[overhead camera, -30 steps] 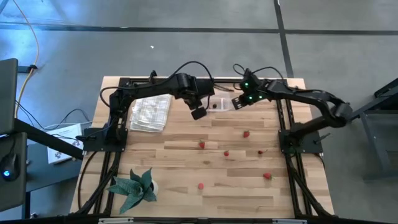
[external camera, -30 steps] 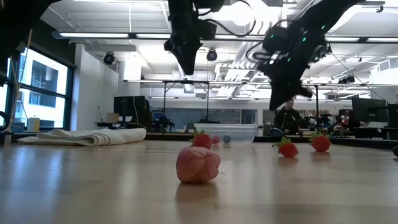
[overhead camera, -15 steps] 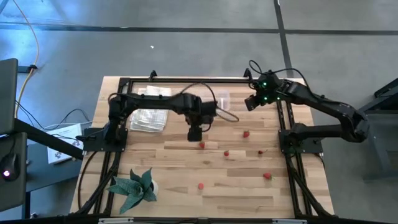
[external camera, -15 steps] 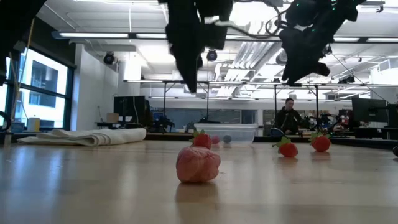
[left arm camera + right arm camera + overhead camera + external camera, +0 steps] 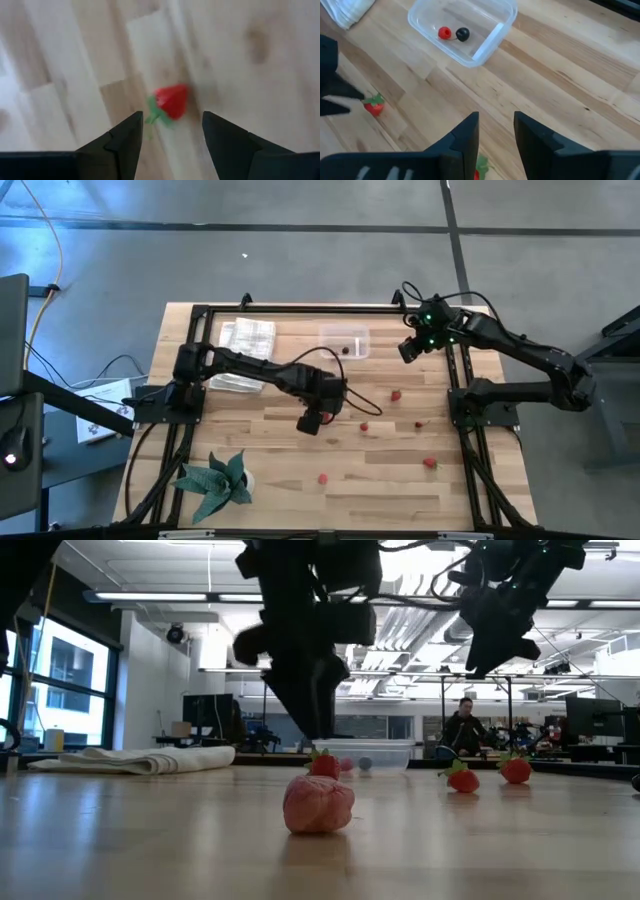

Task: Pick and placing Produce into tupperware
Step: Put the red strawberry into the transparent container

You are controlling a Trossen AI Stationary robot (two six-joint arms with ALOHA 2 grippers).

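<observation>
A pale pink berry-like piece (image 5: 318, 804) lies nearest the table's front edge, with other red pieces of produce (image 5: 429, 463) scattered well apart across the wooden table (image 5: 480, 490). Mid-table, the left gripper (image 5: 170, 135) hangs low over a red strawberry (image 5: 171, 101) with a green cap, its fingers (image 5: 126, 142) spread wide on either side and holding nothing. Farther back, the right gripper (image 5: 495, 131) hovers above the boards, its fingers parted by a narrow gap and empty. Near the far edge sits the clear tupperware (image 5: 345, 340), holding one red piece (image 5: 444, 33) and one dark piece (image 5: 463, 34), beside a folded white cloth (image 5: 244, 340).
</observation>
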